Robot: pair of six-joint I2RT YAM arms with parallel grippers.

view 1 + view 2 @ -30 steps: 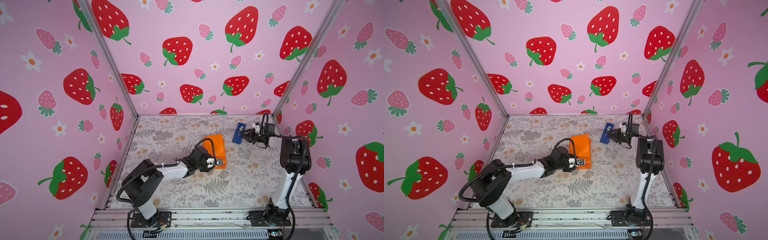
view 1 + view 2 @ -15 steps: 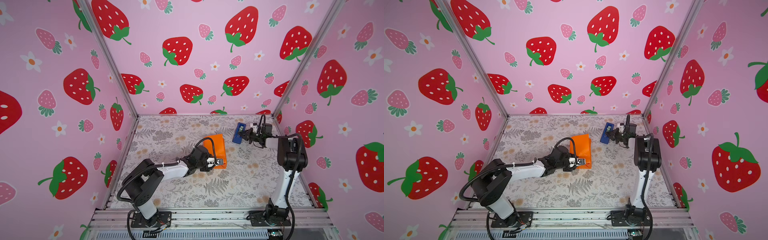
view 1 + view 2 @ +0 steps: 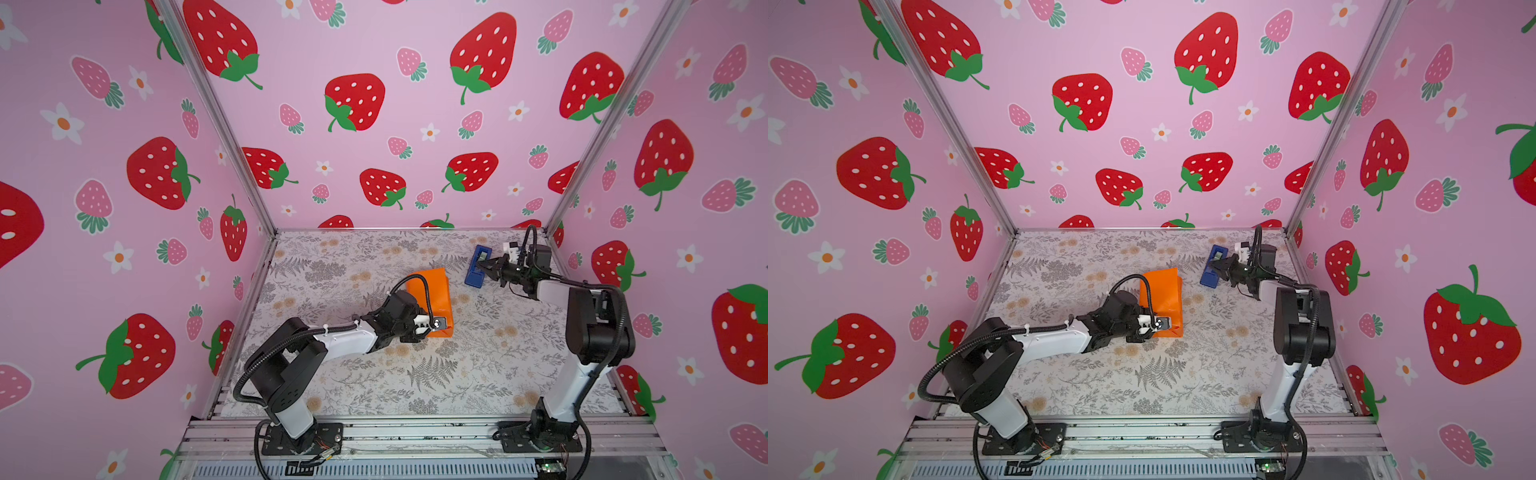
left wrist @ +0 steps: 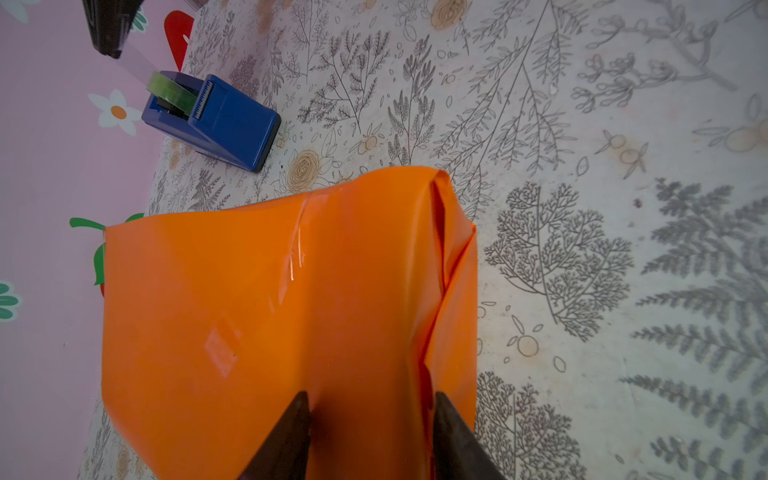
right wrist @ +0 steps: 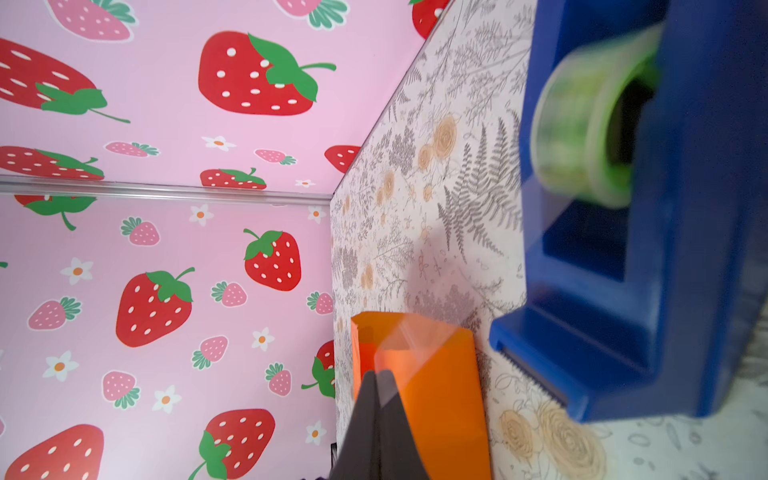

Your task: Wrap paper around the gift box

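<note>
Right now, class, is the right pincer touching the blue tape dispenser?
Apart. The left wrist view shows a plain gap between the right pincer and the tape dispenser; only a strip of clear tape bridges it.

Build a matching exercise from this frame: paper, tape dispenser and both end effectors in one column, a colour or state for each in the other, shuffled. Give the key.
Column 1
1. paper
2. tape dispenser
3. left end effector
4. right end effector

Column 2
A. shut, pinching the clear tape strip
B. blue, standing at the back on the right
C. orange, folded into a parcel
D. jaws apart, tips on the orange wrapping

Pairs: 1-C, 2-B, 3-D, 4-A
</note>
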